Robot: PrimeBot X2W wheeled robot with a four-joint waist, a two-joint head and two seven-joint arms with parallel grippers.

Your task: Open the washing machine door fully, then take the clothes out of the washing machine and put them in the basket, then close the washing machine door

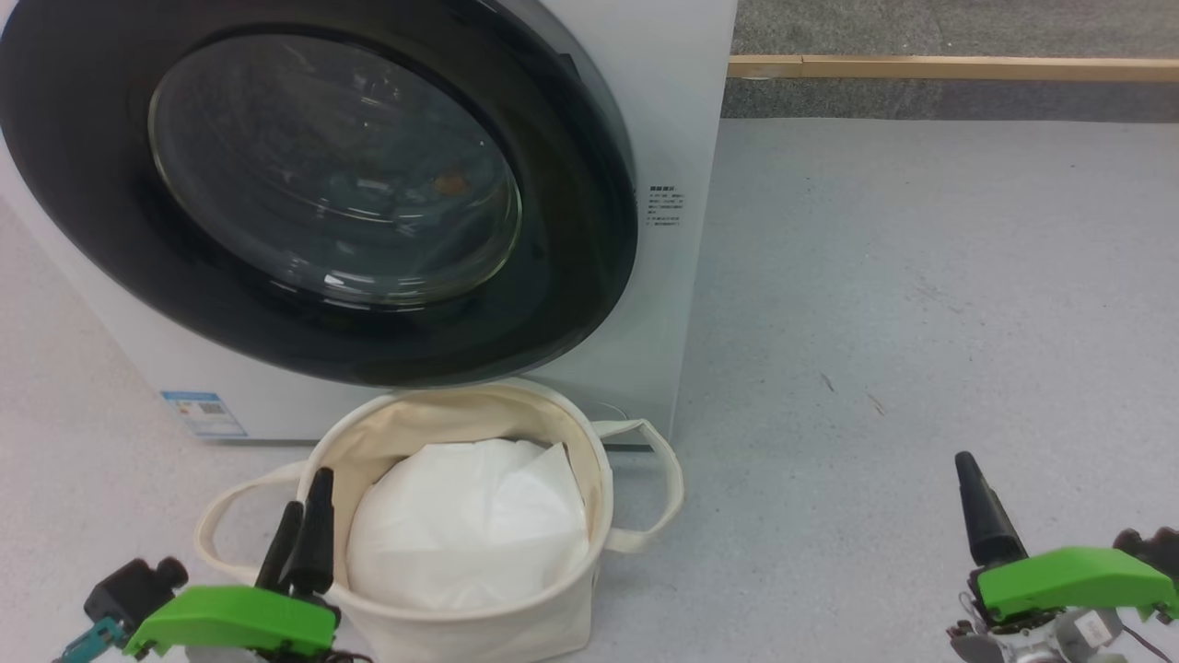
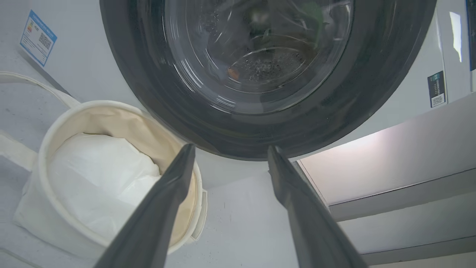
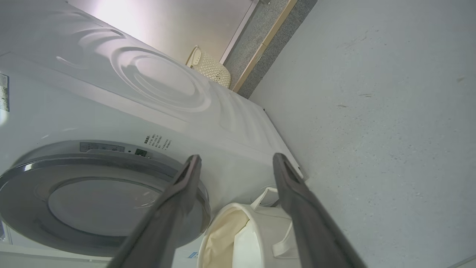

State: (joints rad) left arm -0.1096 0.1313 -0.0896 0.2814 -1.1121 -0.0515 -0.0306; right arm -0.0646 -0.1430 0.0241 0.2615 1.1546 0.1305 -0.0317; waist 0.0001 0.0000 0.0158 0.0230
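The white washing machine [image 1: 672, 110] fills the upper left of the head view. Its washing machine door [image 1: 571, 230], black-rimmed with a bulging glass centre, lies flat against the front. Behind the reflective glass a small orange-brown patch [image 1: 451, 184] shows; the clothes are otherwise hidden. The cream basket [image 1: 461, 401] stands on the floor just below the door. My left gripper [image 1: 309, 491] hangs open beside the basket's left rim, empty, its fingers pointing at the door's lower rim [image 2: 238, 141]. My right gripper [image 1: 965, 465] is open and empty, well above the floor far to the right.
A plain white padding sheet [image 1: 470, 534] fills the basket. Grey floor [image 1: 921, 322] stretches to the right of the washer. A wooden strip [image 1: 949, 66] runs along the back. A perforated cream hamper [image 3: 210, 69] stands beyond the washer.
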